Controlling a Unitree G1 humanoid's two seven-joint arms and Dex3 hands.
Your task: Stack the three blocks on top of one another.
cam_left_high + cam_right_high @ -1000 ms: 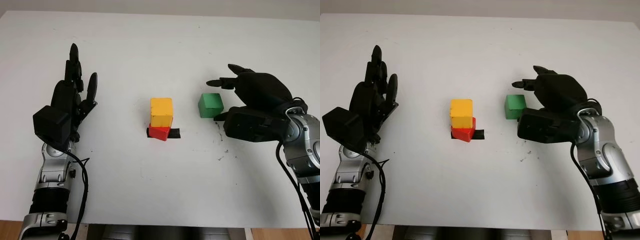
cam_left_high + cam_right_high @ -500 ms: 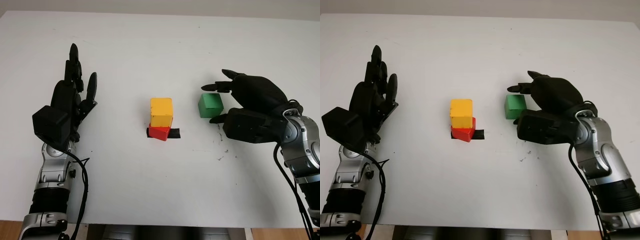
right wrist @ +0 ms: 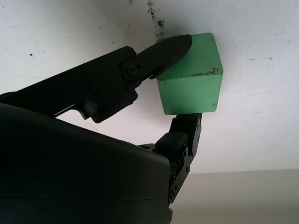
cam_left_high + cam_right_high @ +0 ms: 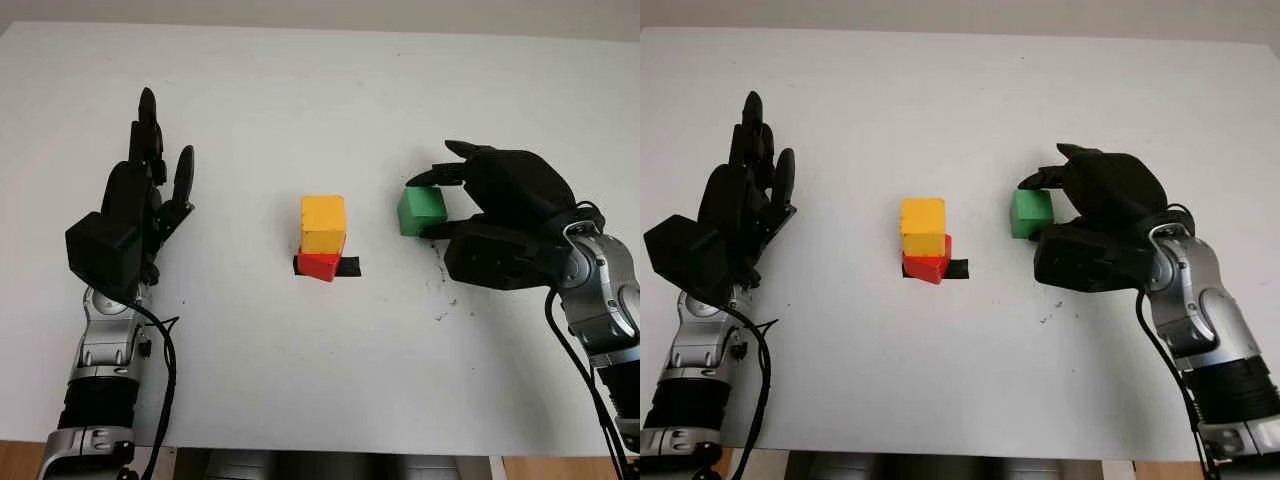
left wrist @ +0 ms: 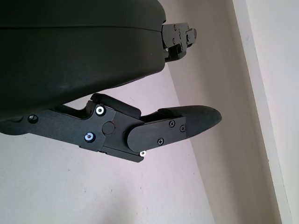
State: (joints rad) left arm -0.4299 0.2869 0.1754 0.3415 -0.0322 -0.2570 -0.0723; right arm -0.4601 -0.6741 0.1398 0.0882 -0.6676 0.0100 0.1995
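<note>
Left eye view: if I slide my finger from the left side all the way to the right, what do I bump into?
Left hand → yellow block sitting on the red block → green block → right hand, pinching the green block.

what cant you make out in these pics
- Red block: in both eye views the yellow block on top hides most of it.
- Black patch beneath the stack: the blocks cover most of it, so its shape is unclear.
- Green block: the right hand closes on it, fingers covering parts of two faces.
- Left hand: open at the table's left, palm side faces away.
</note>
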